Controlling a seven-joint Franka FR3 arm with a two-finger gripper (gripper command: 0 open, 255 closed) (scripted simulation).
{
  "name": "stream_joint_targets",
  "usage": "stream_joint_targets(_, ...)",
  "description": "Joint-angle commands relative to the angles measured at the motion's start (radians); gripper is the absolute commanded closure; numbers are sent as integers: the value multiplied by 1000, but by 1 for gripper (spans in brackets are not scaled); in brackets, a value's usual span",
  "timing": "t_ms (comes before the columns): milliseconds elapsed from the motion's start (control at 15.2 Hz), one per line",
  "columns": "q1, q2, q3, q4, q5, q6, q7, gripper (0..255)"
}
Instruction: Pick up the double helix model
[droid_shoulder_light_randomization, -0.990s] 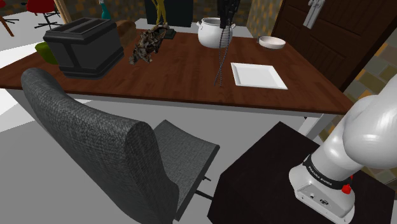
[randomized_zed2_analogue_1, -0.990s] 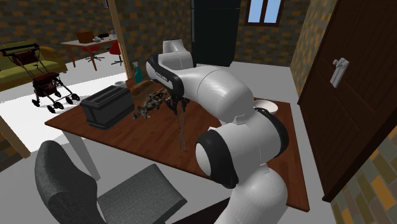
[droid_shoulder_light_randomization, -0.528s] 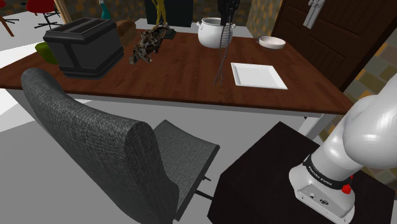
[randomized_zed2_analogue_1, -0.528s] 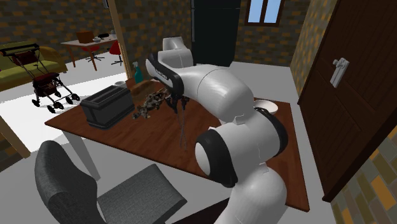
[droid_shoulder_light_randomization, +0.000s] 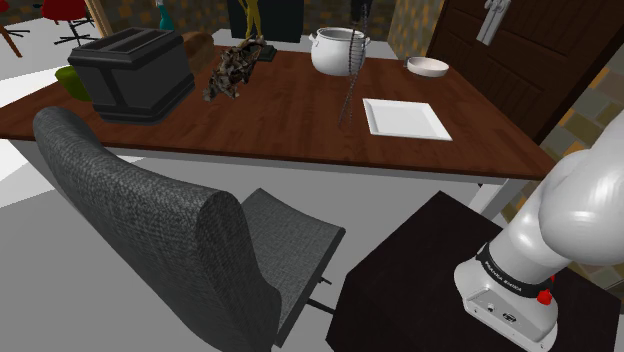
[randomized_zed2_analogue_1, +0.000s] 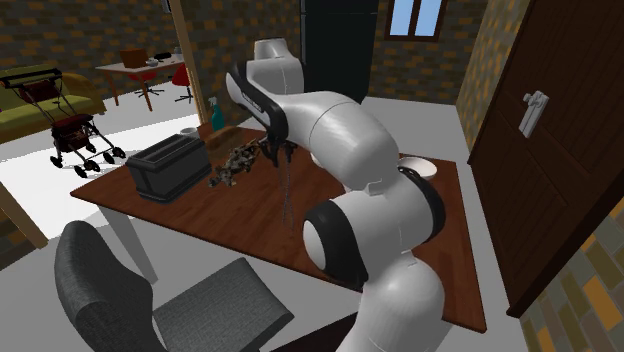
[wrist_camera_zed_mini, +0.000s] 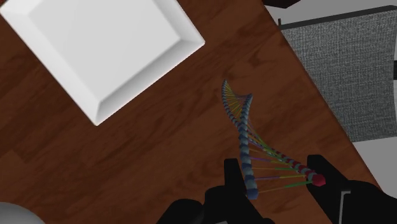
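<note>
Clamping the double helix model (wrist_camera_zed_mini: 245, 137) by its near end, the gripper (wrist_camera_zed_mini: 275, 168) is doing the main part of the job: the two black fingers are pressing on either side of the topmost rungs, with the red end cap sitting against one finger. In the wrist view the thin twisted strand is running away from the fingers toward the middle of the frame, over the bare brown wood of the table (wrist_camera_zed_mini: 159, 146).

In the shoulder view the double helix model (droid_shoulder_light_randomization: 348, 85) is hanging as a narrow, nearly upright line from the top edge of the frame down to centre right, ending just beside the left edge of the white square plate (droid_shoulder_light_randomization: 405, 118). In the second exterior view it is dangling below the gripper (randomized_zed2_analogue_1: 283, 152) at centre frame. So the grasp is looking done and the lift is looking under way; whether the lower tip is hanging clear of the wood or resting on it, I cannot tell. What is remaining, in my judgement, is raising it plainly free.

As for containers, the white square plate is lying bare. The white pot (droid_shoulder_light_randomization: 335, 52) at top centre is sitting behind the hanging strand, its contents hidden. The shallow white bowl (droid_shoulder_light_randomization: 428, 66) to its right is showing nothing inside. The black toaster (droid_shoulder_light_randomization: 135, 70) at upper left is showing nothing sticking out of its slots.
</note>
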Motion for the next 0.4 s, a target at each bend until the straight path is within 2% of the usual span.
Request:
stream_joint_targets(0,0,20,0,54,1,-35,-1,255)
stream_joint_targets(198,-1,44,-1,128,3,-84,-4,255)
stream_joint_targets(330,-1,45,-1,131,3,-87,-4,255)
